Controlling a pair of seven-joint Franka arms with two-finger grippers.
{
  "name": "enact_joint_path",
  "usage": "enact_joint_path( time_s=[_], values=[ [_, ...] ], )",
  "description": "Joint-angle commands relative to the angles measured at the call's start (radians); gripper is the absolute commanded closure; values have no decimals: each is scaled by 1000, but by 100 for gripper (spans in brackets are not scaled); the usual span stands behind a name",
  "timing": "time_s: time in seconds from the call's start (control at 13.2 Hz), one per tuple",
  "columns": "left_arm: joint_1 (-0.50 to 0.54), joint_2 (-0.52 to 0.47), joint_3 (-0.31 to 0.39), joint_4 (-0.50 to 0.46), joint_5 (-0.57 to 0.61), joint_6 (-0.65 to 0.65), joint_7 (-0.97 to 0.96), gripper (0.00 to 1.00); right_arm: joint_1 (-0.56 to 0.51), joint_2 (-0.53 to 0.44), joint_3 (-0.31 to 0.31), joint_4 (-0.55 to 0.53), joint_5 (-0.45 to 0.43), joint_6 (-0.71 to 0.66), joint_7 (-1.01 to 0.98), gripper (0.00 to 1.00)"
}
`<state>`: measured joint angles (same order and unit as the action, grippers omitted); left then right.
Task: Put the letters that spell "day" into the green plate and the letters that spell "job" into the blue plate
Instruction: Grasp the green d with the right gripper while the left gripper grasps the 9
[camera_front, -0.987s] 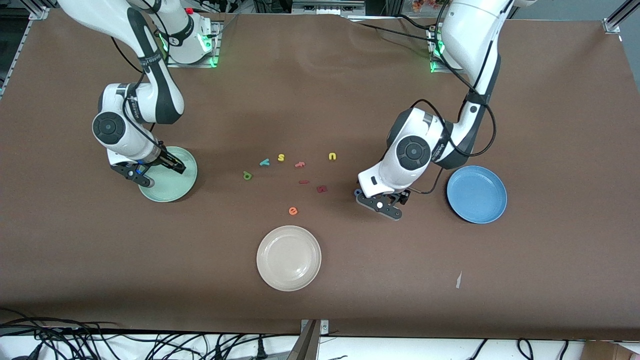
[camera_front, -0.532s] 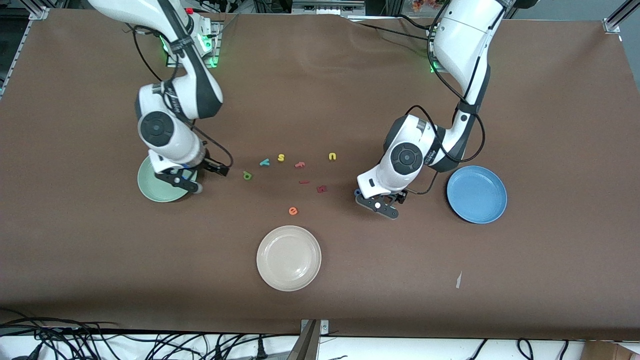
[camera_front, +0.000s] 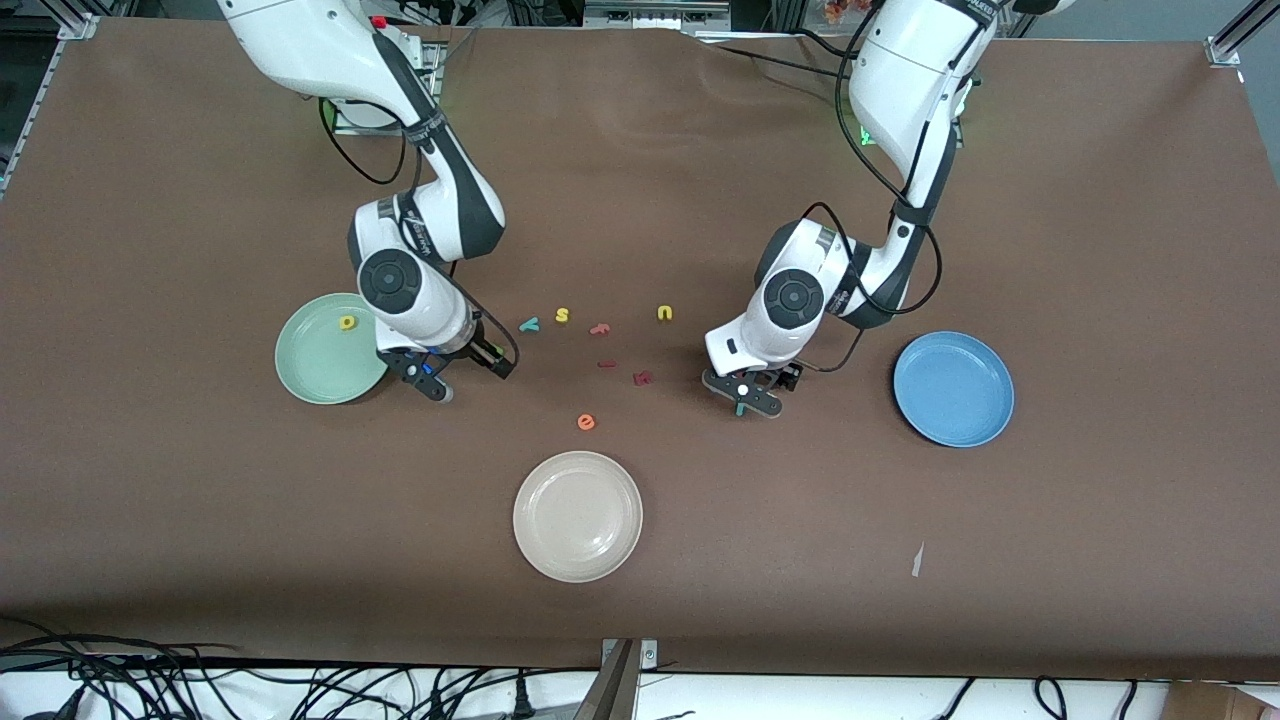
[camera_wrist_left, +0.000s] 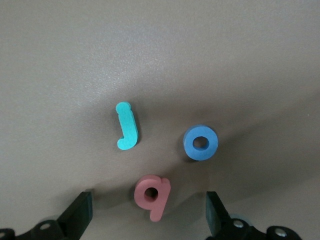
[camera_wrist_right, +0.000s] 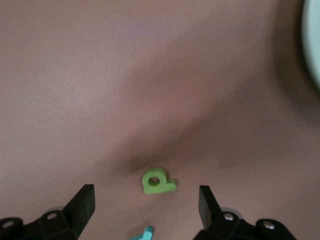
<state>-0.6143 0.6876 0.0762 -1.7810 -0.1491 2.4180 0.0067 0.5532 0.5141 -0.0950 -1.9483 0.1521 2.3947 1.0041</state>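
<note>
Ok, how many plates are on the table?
3. The green plate sits toward the right arm's end, the blue plate toward the left arm's end, and the cream plate between them, nearest the front camera.

All places are given from the near plate (camera_front: 577, 515), which lies on the counter (camera_front: 200, 500) closest to the front camera. Just farther off lies the e (camera_front: 586, 422), and farther again a row of the y (camera_front: 529, 324), the s (camera_front: 562, 315) and the u (camera_front: 665, 313). Toward the right arm's end sits the right-end plate (camera_front: 310, 370) with the a (camera_front: 347, 322) in it; the d (camera_wrist_right: 157, 181) lies between that plate and the y. Toward the left arm's end sits the left-end plate (camera_front: 953, 388); short of it the j (camera_wrist_left: 126, 126), the o (camera_wrist_left: 201, 142) and the b (camera_wrist_left: 152, 195) lie close together, apart.
</note>
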Motion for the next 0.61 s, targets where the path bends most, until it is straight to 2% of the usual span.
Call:
enact_joint_path(
  time_s=[0.0,0.08,0.15,0.38,0.53],
  values=[
    [-13,-16,14,-21,-12,13,13,25,45,14,-3,-24,15,35,60,12],
    [-13,-16,14,-21,-12,13,13,46,45,17,-5,-27,15,37,60,15],
    [-13,-14,14,-18,-12,13,18,60,44,20,-6,-32,14,38,60,16],
    [-13,-13,14,-15,-15,27,18,87,44,40,-11,-61,14,119,59,17],
    [-9,-19,16,-11,-17,27,19,94,42,41,-12,-66,14,127,59,23]
  ],
)
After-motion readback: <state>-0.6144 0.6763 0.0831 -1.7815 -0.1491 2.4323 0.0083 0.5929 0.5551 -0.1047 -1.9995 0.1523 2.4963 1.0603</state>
